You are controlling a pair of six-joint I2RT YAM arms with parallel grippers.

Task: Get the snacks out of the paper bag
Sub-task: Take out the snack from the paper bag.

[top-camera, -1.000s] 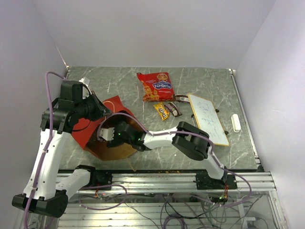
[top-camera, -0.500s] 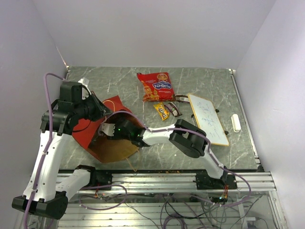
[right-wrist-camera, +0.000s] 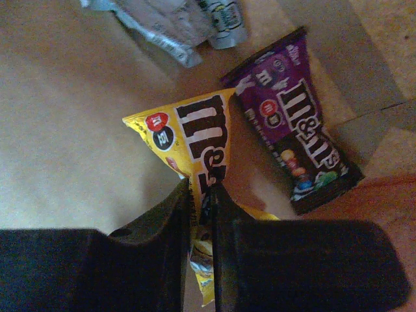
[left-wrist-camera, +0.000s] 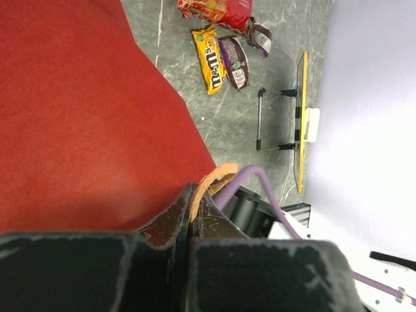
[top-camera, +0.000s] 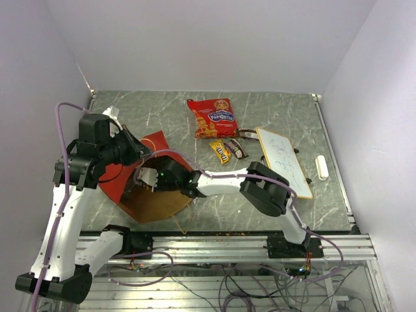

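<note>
R gripper [right-wrist-camera: 202,195], inside the paper bag [top-camera: 156,207], is clenched on a yellow packet [right-wrist-camera: 195,140]. Purple packet [right-wrist-camera: 296,140] lies just beside its fingertips, silvery wrappers [right-wrist-camera: 172,26] beyond. L gripper [left-wrist-camera: 194,209] pinches bag's cord handle.

Outside of the paper bag [left-wrist-camera: 84,110]: matt red paper with a fine grain. Inside: dull brown kraft, lightly creased. Yellow packet [right-wrist-camera: 201,140] and purple packet [right-wrist-camera: 296,140]: glossy printed film, wrinkles at the seams. Silvery wrappers [right-wrist-camera: 169,29]: thin crinkled foil, looks reflective. Large red packet [top-camera: 212,118]: shiny film, crumpled all over. Table [top-camera: 279,107]: smooth grey-green stone look with pale veins. Board [top-camera: 283,161]: smooth white face, pale wood frame. Left gripper [left-wrist-camera: 195,198]: matt black plastic, shows grey scuffs along the edges.
</note>
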